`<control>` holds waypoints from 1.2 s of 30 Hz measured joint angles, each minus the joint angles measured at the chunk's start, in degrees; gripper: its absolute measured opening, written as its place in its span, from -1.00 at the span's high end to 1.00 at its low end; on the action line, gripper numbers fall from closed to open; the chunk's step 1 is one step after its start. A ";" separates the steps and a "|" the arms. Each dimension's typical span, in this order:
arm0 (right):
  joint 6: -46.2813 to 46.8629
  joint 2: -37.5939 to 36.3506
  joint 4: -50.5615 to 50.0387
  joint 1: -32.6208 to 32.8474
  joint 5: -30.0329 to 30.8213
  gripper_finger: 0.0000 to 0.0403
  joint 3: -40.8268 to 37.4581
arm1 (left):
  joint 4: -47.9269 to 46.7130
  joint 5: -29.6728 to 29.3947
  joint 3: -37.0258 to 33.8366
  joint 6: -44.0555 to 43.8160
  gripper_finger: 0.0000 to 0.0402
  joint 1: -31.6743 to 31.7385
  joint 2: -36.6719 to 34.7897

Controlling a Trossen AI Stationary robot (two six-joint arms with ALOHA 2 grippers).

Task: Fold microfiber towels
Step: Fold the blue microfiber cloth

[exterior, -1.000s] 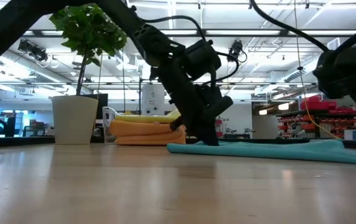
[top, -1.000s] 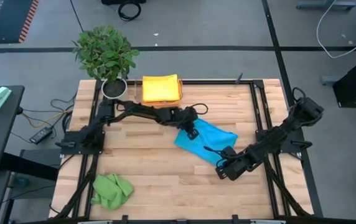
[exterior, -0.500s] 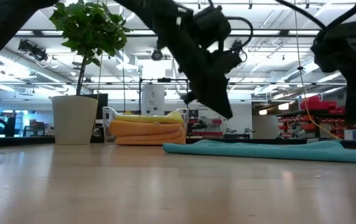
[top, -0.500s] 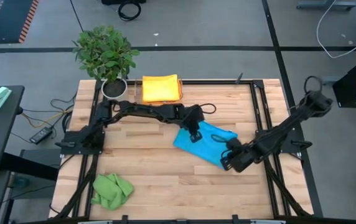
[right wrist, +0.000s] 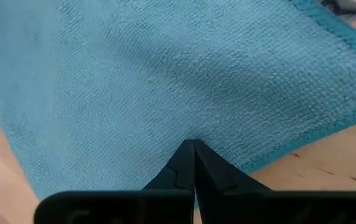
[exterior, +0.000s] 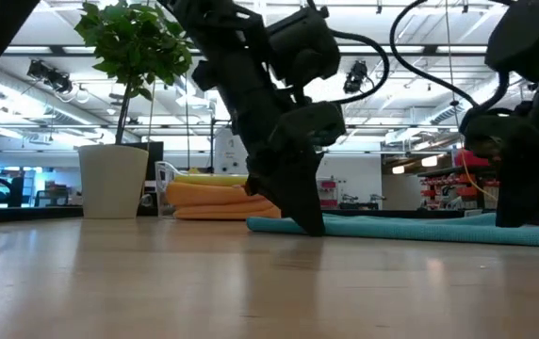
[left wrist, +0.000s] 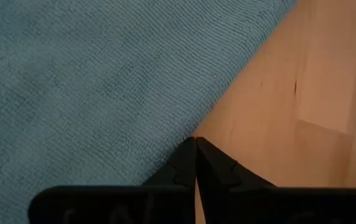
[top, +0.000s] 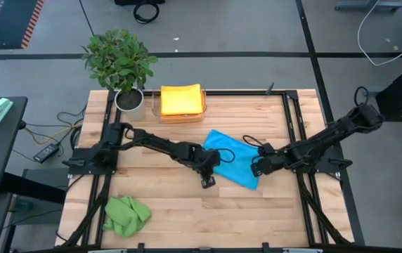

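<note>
Since a moment ago both arms have moved level to opposite edges of the blue towel (top: 230,158), now spread flatter mid-table with bare wood open toward the front. Its nubby microfiber lies under the left gripper (left wrist: 195,144), clenched at the towel's left edge. The right gripper (right wrist: 193,146), also clenched, sits on the right edge, holding nothing.

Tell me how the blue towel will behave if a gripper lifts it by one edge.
The blue towel lies limp and flat on the table, so it will probably droop rather than hold shape. Its fuzzy weave suggests it is light and grips fingers well. Pushed, it would likely bunch, like the crumpled green towel.
</note>
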 joint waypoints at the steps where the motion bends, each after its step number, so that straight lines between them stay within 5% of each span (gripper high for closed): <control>1: -0.64 0.40 -0.04 -0.17 -0.31 0.97 0.09 | 0.49 -0.55 -0.81 -0.43 0.93 -0.02 -0.07; 10: -5.68 -1.89 -10.85 -1.14 -2.66 0.97 9.06 | -6.87 3.85 -2.47 0.02 0.91 0.47 -6.62; 14: -4.06 -1.76 -10.16 2.17 -0.71 0.97 13.48 | -4.25 -3.61 -3.71 3.93 0.95 0.81 -13.05; 20: 6.38 6.41 -5.67 12.16 0.28 0.97 13.40 | 9.68 1.06 -10.68 1.83 0.94 5.10 -9.61; 29: 13.18 19.51 3.35 18.15 -1.67 0.97 13.55 | 13.51 3.60 -15.81 -1.62 0.94 5.73 -7.66; 36: 10.31 16.02 -5.12 17.78 -5.83 0.97 15.06 | 12.60 9.82 -15.72 -9.49 0.97 -0.41 -7.55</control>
